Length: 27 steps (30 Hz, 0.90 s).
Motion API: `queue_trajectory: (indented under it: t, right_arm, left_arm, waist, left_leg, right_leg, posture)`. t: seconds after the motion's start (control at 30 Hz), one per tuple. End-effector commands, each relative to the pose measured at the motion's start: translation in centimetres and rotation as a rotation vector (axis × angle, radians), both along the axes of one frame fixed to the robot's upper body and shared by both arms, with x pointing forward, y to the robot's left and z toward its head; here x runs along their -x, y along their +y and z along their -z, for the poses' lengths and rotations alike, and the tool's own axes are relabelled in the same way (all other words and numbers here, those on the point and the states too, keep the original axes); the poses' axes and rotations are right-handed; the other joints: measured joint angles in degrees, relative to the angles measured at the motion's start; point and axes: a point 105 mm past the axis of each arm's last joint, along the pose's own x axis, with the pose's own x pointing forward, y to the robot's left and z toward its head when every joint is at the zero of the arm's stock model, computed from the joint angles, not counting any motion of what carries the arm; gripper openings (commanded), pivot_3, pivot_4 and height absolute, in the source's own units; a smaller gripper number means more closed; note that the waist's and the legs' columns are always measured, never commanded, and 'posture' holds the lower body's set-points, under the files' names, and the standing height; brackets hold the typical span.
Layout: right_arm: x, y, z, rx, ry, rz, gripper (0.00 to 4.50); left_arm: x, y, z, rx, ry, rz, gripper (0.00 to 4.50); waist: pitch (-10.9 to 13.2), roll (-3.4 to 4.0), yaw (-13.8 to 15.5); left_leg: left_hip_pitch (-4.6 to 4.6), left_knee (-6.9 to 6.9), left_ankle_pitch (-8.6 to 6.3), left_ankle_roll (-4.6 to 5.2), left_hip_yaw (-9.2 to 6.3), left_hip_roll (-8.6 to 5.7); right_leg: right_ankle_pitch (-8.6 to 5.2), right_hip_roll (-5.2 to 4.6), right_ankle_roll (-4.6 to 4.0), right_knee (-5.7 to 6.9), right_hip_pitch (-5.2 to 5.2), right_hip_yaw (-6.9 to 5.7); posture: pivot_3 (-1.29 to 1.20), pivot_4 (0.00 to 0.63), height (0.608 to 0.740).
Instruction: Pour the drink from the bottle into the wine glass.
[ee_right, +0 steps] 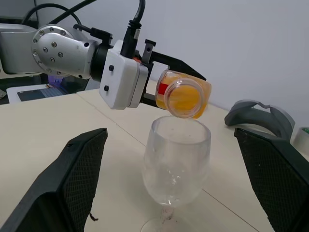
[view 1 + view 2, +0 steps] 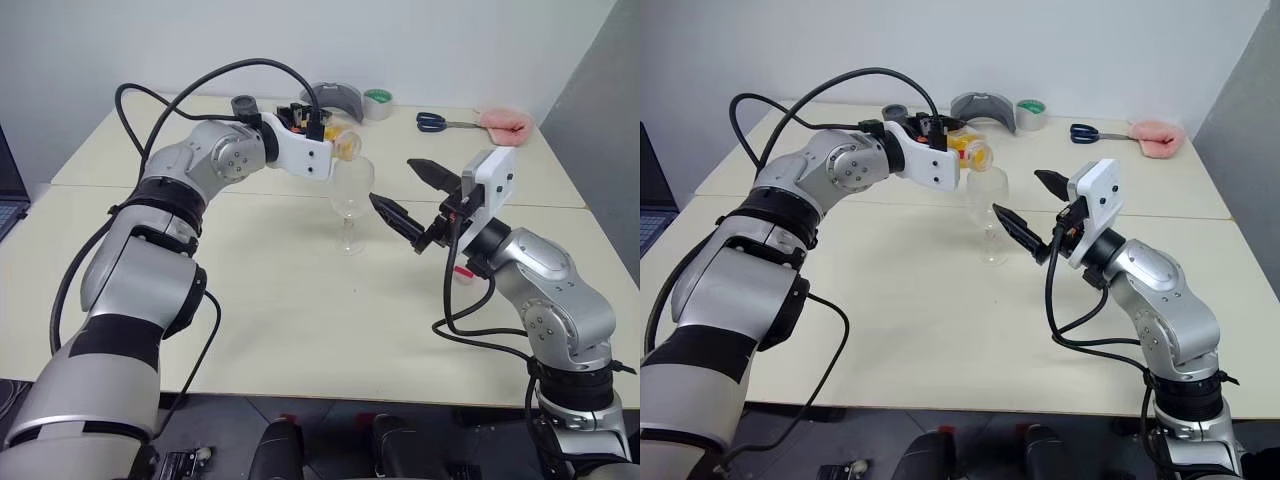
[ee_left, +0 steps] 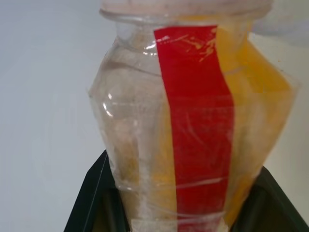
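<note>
Bottle (image 1: 183,94) lies tipped over the wine glass (image 1: 176,159), clamped in the left pincer (image 1: 166,82); right pincer (image 2: 408,195) gapes empty.

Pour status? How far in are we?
Done: left pincer is shut on the bottle, which is lifted and tipped on its side, mouth over the wine glass. In hand: the tilt; the drink sits inside the bottle. Left: the pour itself, as the glass looks empty. Right pincer is open beside the glass, apart from it.
</note>
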Motion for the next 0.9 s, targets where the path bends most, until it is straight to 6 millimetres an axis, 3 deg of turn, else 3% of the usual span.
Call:
queue_trajectory:
  t: [0.03,0.9]
  right_arm:
    - [0.5,0.1,-1.2,-0.015,-0.053,-0.012,4.5]
    - [0.4,0.3,-1.2,-0.022,-0.055,-0.013,4.5]
  left_arm:
    - [0.3,-0.1,-2.7,0.007,-0.086,0.012,1.82]
    - [0.7,-1.0,-4.2,-0.052,-0.173,0.043,1.82]
  waist:
    - [0.0,0.0,0.01]
    - [0.0,0.0,0.04]
  left_leg:
    - [0.0,0.0,0.0,0.0,0.0,0.0]
    - [0.01,0.03,0.0,-0.01,0.01,0.0]
  right_leg:
    - [0.0,0.0,0.0,0.0,0.0,0.0]
    - [0.0,-0.02,0.0,0.04,0.0,-0.02]
  posture:
    - [0.0,0.15,0.74]
    - [0.0,0.15,0.74]
